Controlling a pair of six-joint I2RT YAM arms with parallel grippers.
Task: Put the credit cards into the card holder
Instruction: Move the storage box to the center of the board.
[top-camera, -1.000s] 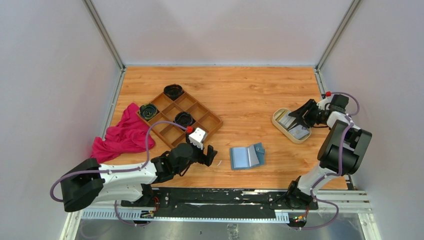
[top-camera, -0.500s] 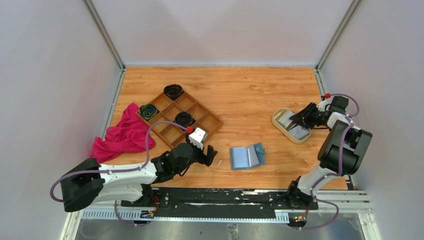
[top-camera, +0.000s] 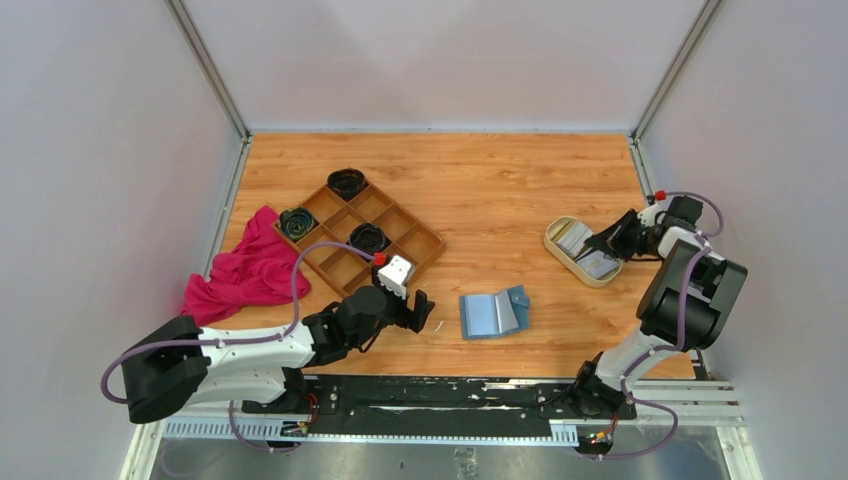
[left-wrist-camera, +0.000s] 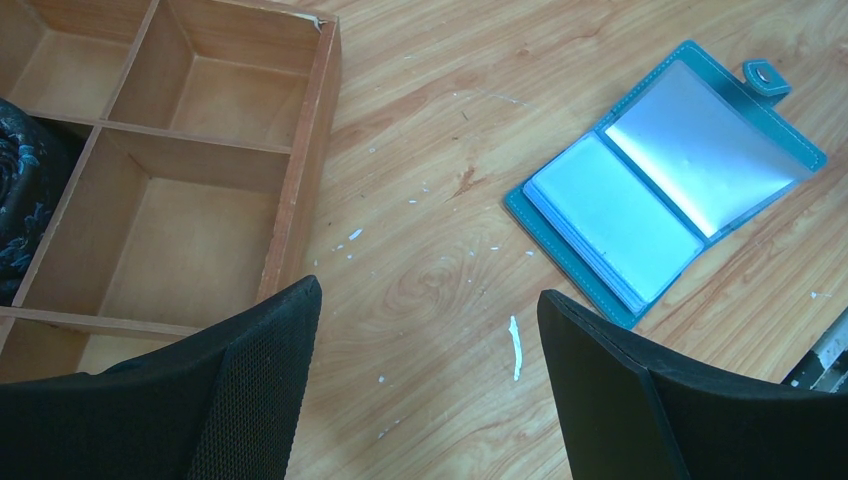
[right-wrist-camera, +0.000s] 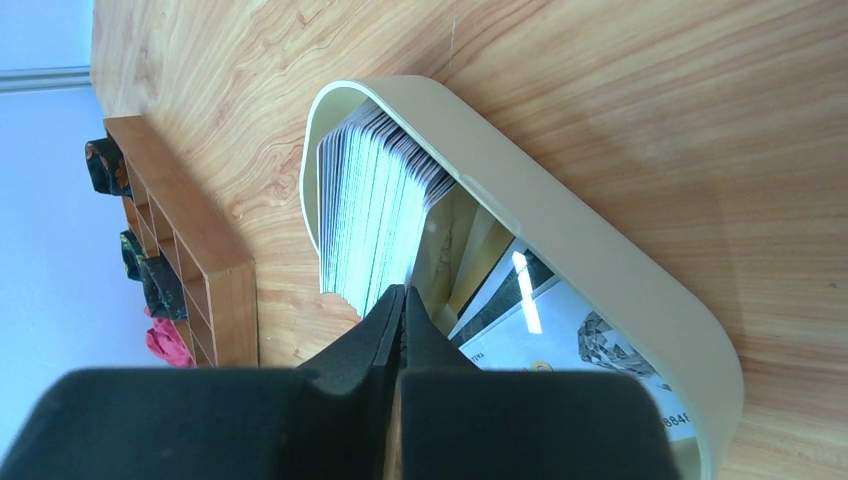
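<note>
Though the right gripper (right-wrist-camera: 403, 300) is pinched shut at the edge of the credit cards (right-wrist-camera: 370, 200) standing in the cream oval tray (right-wrist-camera: 570, 235), whether one is caught cannot be told (too thin). The open card holder (top-camera: 494, 313) lies well apart toward the left arm, just ahead of the left gripper (left-wrist-camera: 428, 295), wide open and empty.

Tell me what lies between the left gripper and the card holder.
Left wrist view: only bare table with white flecks separates the left gripper from the card holder.
</note>
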